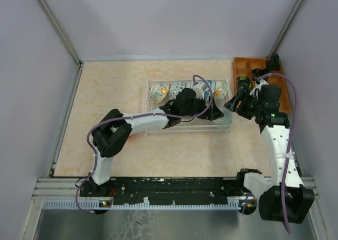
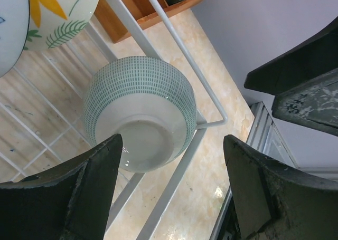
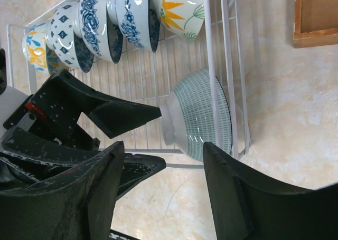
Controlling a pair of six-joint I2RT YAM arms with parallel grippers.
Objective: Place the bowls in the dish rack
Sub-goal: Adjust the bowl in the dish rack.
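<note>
The pale wire dish rack (image 1: 149, 107) holds a row of bowls (image 1: 160, 91) standing on edge along its far side. In the right wrist view that row (image 3: 97, 18) shows blue-patterned bowls and a yellow-flower bowl (image 3: 179, 8). A green-patterned bowl (image 2: 140, 113) leans on its side in the rack's right near corner, foot towards my left gripper; it also shows in the right wrist view (image 3: 203, 118). My left gripper (image 2: 174, 187) is open and empty just in front of it, not touching. My right gripper (image 3: 163, 192) is open and empty outside the rack's right end (image 1: 232, 104).
The orange wooden compartment tray (image 1: 240, 66) stands right of the rack with black items (image 1: 244, 83) in it. It shows in the wrist views (image 2: 153, 10) (image 3: 317, 18). Both grippers are close together at the rack's right near corner (image 3: 240, 145).
</note>
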